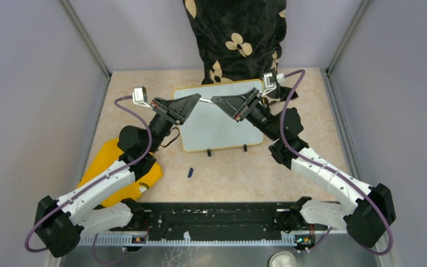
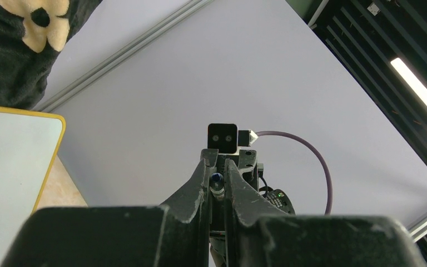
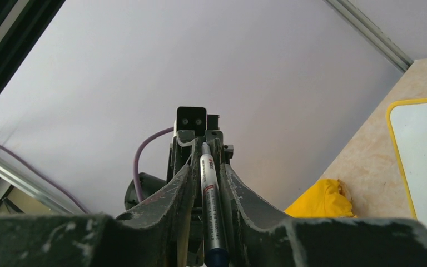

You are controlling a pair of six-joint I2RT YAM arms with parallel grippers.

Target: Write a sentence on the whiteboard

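The whiteboard [image 1: 217, 125] lies flat at the middle back of the table, and no blue writing shows on it. Its corner also shows in the left wrist view [image 2: 5, 167] and the right wrist view [image 3: 425, 150]. My left gripper [image 1: 199, 99] and right gripper [image 1: 213, 100] meet tip to tip above the board's far edge. A silver marker [image 1: 206, 99] spans between them. The right gripper [image 3: 205, 167] is partly open around the marker's body [image 3: 211, 206]. The left gripper [image 2: 217, 167] is closed around its blue nib end [image 2: 217, 181].
A small blue cap [image 1: 190, 172] lies on the table in front of the board. A yellow cloth [image 1: 144, 178] lies under the left arm and shows in the right wrist view [image 3: 322, 200]. A black floral cloth [image 1: 236, 39] hangs at the back wall.
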